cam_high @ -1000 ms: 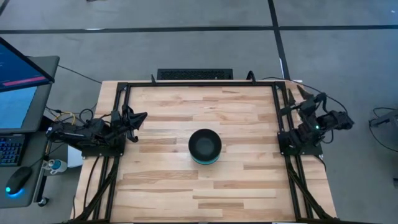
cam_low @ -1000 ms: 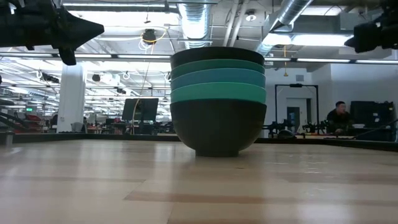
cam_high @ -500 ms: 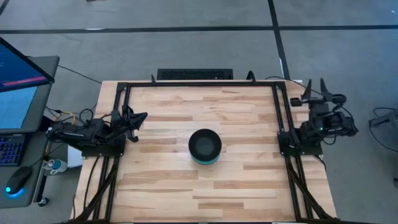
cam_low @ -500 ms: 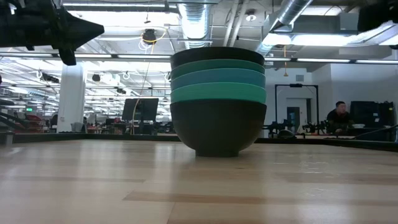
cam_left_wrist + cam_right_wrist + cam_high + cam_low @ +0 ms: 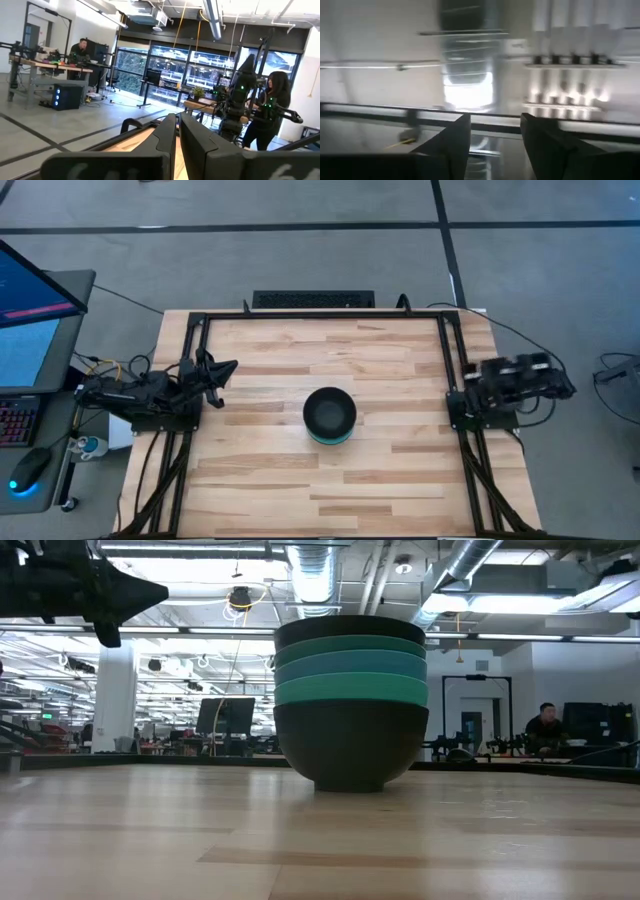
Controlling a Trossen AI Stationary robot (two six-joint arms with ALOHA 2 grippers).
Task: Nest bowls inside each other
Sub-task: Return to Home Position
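While the right arm (image 5: 515,385) folds in at the right edge of the table (image 5: 390,480), the high view shows the bowls (image 5: 329,416) as a single round stack near the middle of the table. A black one is uppermost, a cyan rim shows at one side, and both arms are well apart from it. Half a second ago this arm's fingers pointed toward the far side. Now it is drawn in over its base and blurred by motion. The left arm (image 5: 140,395) lies folded at the left edge as before, the left gripper (image 5: 222,368) aimed inward over the table. In the low view the bowls (image 5: 350,705) sit upright on the wood, unmoved. Three blue-green rims are banded between a black bowl at the bottom and a black rim on top, so all five look nested. The left gripper (image 5: 152,588) hangs high at the left, while the dark shape that filled the upper right corner a second ago is gone. The left wrist view shows that gripper (image 5: 179,137) clenched, only a sliver between its fingers, grasping nothing. The right wrist view looks up at the ceiling, and the right gripper (image 5: 494,142) stands released, its fingers apart and empty. By my judgement the nesting is finished, and only the right arm's settling at rest remains.
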